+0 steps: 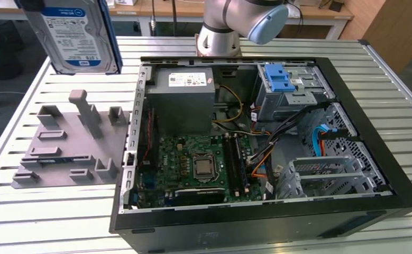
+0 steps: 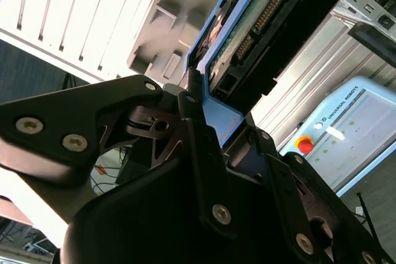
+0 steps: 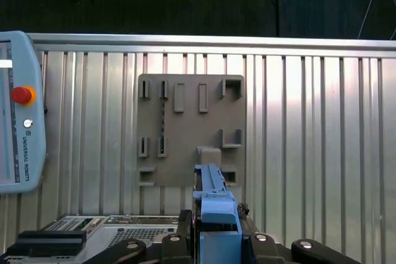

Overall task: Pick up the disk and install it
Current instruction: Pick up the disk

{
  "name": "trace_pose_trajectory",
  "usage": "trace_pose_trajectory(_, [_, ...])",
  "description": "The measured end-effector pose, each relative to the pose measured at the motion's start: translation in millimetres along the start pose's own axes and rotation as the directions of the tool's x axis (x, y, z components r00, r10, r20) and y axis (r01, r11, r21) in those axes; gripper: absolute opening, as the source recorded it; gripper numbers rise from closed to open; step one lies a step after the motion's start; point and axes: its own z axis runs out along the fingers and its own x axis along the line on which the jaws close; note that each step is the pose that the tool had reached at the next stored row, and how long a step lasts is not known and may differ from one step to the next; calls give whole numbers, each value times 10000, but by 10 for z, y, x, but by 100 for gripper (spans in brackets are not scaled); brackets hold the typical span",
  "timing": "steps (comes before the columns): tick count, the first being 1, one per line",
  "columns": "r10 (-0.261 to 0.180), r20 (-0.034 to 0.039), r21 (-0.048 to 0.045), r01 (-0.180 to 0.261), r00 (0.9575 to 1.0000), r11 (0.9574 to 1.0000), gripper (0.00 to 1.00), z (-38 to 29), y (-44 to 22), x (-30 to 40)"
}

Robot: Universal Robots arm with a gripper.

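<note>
- The slatted metal table spreads out well below the gripper, so there looks to be plenty of height to work with.
- The open computer case lies on that table, lower than the gripper and off to one side. From where I stand, its raised walls are what a carried load could clip, so I'd stay high until past them.
- The grey holder plate sits straight beneath the gripper. Its slots and posts are well apart from what is being carried.
- The grey drive bay, with a blue latch piece on top, stands inside the case on the side away from the gripper, well apart from it.
- The disk is up in the air, held upright at the gripper's tip with its labelled face outward. In the second wrist view its circuit-board side and connector point away from the gripper.
- The gripper is clenched on the disk, and in both wrist views its fingers press against a blue side rail.
- The hold seems to sit at one end only, with the long body reaching out past the fingers. Slow, steady travel with no sharp wrist turns would keep the smooth plastic from slipping or twisting in the grip.
</note>
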Motion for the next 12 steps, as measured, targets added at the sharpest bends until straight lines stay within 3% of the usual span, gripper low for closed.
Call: trace_pose_trajectory(12, [1,-3,-1,-1,10000,10000,36,-2,-19,22])
